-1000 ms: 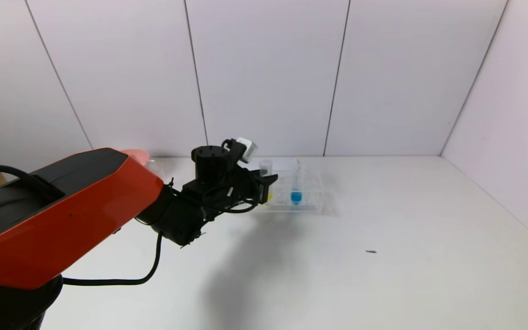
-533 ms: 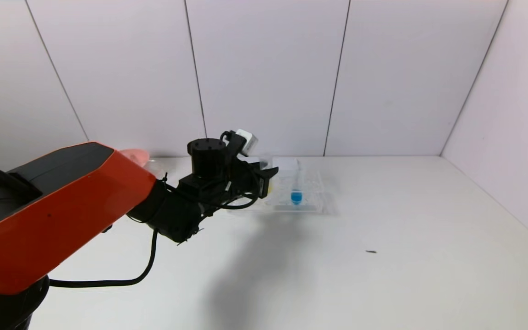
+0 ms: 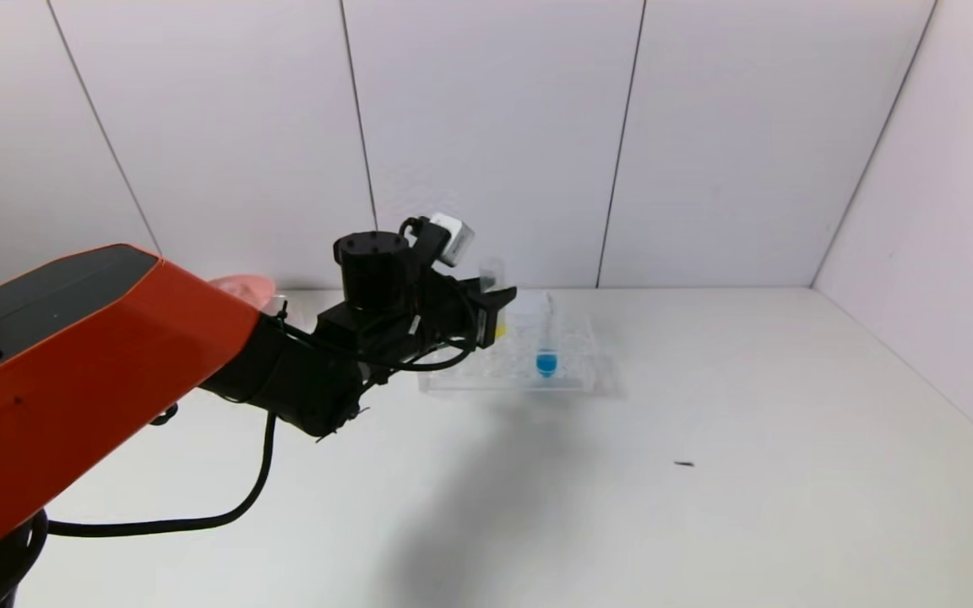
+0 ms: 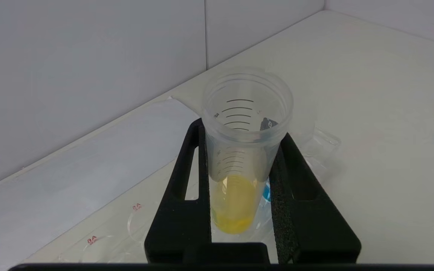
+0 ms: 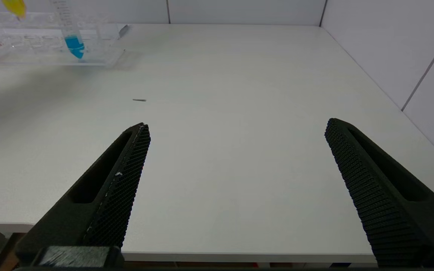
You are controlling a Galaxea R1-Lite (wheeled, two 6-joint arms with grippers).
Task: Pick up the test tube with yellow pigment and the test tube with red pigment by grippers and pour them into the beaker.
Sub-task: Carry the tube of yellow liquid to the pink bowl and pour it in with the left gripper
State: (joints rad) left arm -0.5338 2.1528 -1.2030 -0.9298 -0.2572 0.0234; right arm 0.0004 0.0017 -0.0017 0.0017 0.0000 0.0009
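Evidently mid-pickup, the left tool [image 4: 239, 188] clenched the test tube with yellow pigment [image 4: 239, 150] above the rack [image 3: 508, 371], needing carriage toward the beaker next.

Clear tube rack [image 3: 571, 378] with blue-liquid tube [image 3: 546, 346] on white table [image 3: 706, 405]; pink bowl [image 3: 241, 287] at far left.

worktop [image 3: 706, 523]: white, flat, walled at the back and on my right
clear tube rack [image 3: 575, 376]: stands on worktop toward the back, centre
pink bowl [image 3: 243, 287]: back on my left, mostly hidden behind my arm
dark speck [image 3: 684, 464]: lies on worktop, well apart from rack, on my right
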